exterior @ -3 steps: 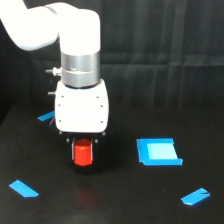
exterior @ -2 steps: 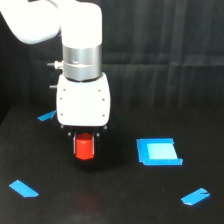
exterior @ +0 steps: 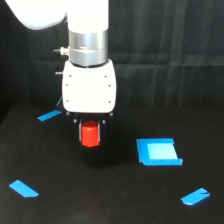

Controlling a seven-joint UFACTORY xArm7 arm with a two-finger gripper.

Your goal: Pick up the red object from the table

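On my exterior view, the white arm comes down from the top of the frame and ends in the tool (exterior: 90, 136), whose dark fingers are clamped on either side of the red object (exterior: 90, 135). I see the block held just under the white housing, its lower edge clear of the black counter (exterior: 115, 200) with a faint dark shadow beneath it. To the exterior view's right of the block lies a blue square (exterior: 158, 151), flat on the counter and well apart from the tool. A blue tape strip (exterior: 49, 116) sits behind the arm toward the exterior view's left, another strip (exterior: 23, 188) lies near the lower left, and a third strip (exterior: 195, 196) rests near the lower right.
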